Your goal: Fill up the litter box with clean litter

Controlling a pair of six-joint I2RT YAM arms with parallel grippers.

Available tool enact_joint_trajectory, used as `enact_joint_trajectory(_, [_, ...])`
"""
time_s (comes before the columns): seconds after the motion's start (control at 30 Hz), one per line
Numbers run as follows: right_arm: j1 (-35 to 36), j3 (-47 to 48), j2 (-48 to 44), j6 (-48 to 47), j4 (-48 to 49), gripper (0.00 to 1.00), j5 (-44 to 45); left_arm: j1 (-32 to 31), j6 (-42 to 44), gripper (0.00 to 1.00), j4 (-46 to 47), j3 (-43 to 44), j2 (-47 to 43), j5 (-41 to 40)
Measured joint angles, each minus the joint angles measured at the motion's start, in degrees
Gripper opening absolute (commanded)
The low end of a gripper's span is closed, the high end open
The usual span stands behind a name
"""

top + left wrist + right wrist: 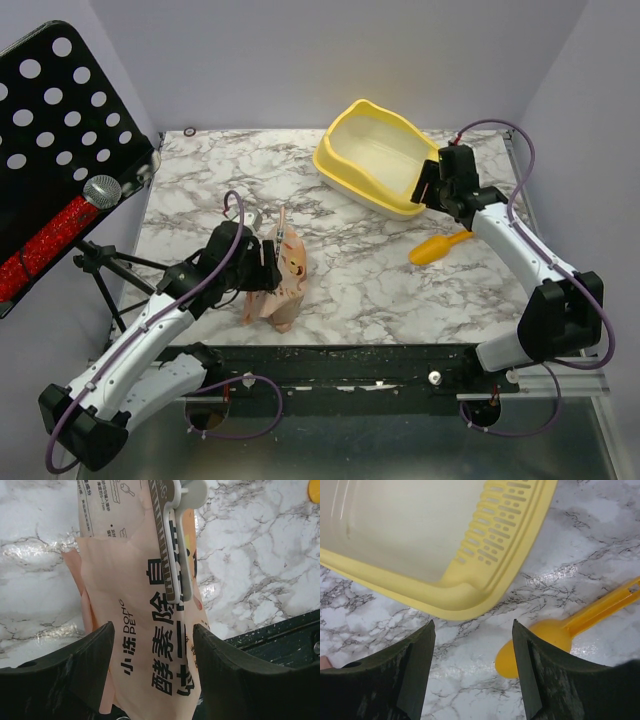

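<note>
The litter box point(372, 202) is showing pale yellow, creamy inside, with rows of slots patterning its rim. The table point(380, 290) is wearing white marble veined in grey. The scoop point(440, 247) is glowing yellow-orange. The paper bag point(135, 630) is showing peach-tan with black printed characters, its clip point(172, 540) white. The perforated music stand point(60, 130) is showing black.
</note>
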Motion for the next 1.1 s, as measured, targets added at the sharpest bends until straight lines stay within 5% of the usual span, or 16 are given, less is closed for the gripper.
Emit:
enact_joint_trajectory(0.23, [0.85, -1.38, -0.04, -0.9, 0.85, 0.71, -2.54, -3.37, -1.55, 0.31, 0.96, -1.4, 3.58, -0.13])
enact_joint_trajectory(0.33, [1.14, -1.66, -0.04, -1.16, 1.16, 0.7, -3.26, -6.14, -2.03, 0.0, 1.81, -1.4, 6.45, -1.73])
enact_joint_trajectory(0.63, [1.22, -1.99, -1.38, -1.55, 1.31, 0.7, -4.55, -10.29, 3.91, 0.0, 0.15, 3.63, 13.38, -5.86])
enact_joint_trajectory(1.1, [1.22, -2.05, -8.24, -5.33, 1.25, 0.69, -6.54, -11.52, 41.18, 0.0, -3.85, 35.21, 39.67, 3.93])
